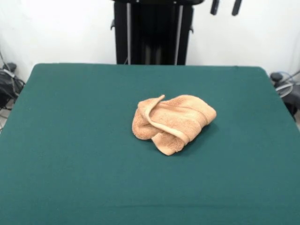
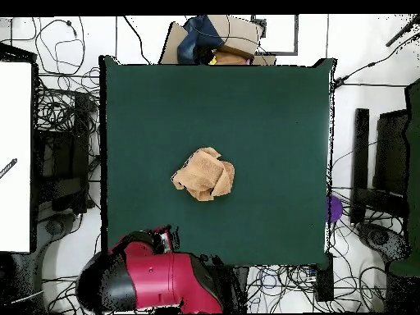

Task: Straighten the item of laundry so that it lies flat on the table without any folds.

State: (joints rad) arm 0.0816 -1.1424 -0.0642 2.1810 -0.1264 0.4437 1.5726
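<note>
- You have one item of laundry (image 1: 173, 123) to deal with: a single peach-orange towel, bunched into a lump near the middle of the table (image 1: 70, 140).
- It is not flat. You can see at least one hemmed edge curling across the top of the pile, and several layers folded over each other.
- In the overhead view the same towel (image 2: 203, 174) sits as one crumpled heap, well apart from all four table (image 2: 271, 107) edges.
- One gripper (image 1: 225, 7) shows, drawn back at the top edge of the front view: two dark tips with a gap between them, so the jaws stand apart and hold nothing.
- One red and black arm (image 2: 156, 279) is tucked at the table's edge in the overhead view.
- Nothing else lies on the green cloth.
</note>
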